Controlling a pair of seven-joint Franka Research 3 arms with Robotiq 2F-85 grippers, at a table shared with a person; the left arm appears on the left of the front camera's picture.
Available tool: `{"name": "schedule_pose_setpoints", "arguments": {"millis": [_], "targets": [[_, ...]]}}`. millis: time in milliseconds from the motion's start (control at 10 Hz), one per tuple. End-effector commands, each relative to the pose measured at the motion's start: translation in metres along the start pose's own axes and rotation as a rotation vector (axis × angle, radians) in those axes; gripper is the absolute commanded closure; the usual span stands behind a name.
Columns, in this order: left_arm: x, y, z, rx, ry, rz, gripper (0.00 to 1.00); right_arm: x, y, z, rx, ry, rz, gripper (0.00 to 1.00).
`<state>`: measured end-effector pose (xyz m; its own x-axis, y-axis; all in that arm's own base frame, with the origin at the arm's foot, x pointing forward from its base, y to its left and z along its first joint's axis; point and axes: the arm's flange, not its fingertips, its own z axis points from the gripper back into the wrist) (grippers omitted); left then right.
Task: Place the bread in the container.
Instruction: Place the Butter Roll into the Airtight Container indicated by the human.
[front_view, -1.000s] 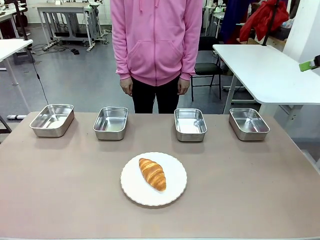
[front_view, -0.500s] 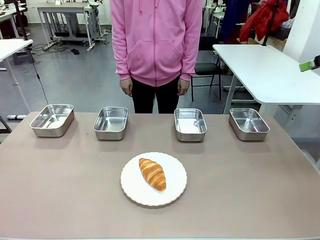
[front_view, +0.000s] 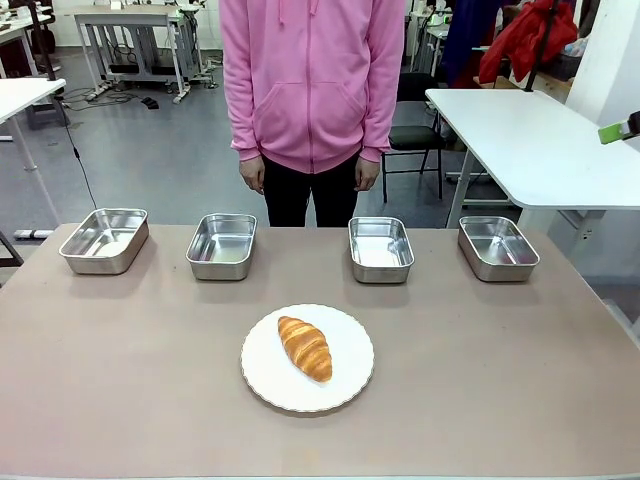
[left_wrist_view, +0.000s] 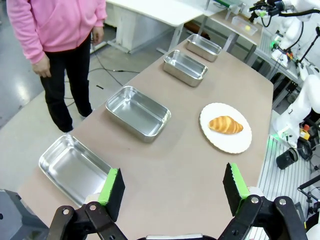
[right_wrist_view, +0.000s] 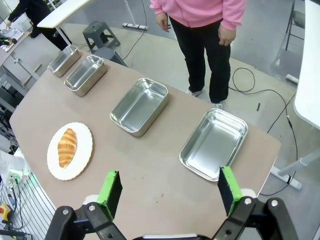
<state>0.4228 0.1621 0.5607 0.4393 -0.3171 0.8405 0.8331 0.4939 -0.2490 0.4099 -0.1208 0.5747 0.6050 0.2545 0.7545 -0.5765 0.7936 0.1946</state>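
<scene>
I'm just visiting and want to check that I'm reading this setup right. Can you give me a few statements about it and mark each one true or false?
1. The croissant lies on the white plate. True.
2. Four steel pans stand in a row beyond the plate. True.
3. One pan holds bread. False: all four are empty.
4. A gripper is clamped on the croissant. False: the left gripper and the right gripper both stand open, holding nothing.
5. Someone is reaching for the plate. False: the person stands back from the table, hands hanging at the sides.
</scene>
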Motion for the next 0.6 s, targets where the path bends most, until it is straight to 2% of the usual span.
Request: {"name": "schedule_pose_setpoints", "arguments": {"millis": [0, 500], "targets": [[-0.0003, -0.0001, 0.0002, -0.001, -0.001, -0.007, 0.0, 0.0012, -0.0007, 0.0002, 0.013, -0.021, 0.005, 0.0], [-0.0003, -0.0001, 0.0002, -0.001, -0.001, -0.007, 0.0, 0.0012, -0.0007, 0.0002, 0.013, -0.021, 0.005, 0.0]]}}
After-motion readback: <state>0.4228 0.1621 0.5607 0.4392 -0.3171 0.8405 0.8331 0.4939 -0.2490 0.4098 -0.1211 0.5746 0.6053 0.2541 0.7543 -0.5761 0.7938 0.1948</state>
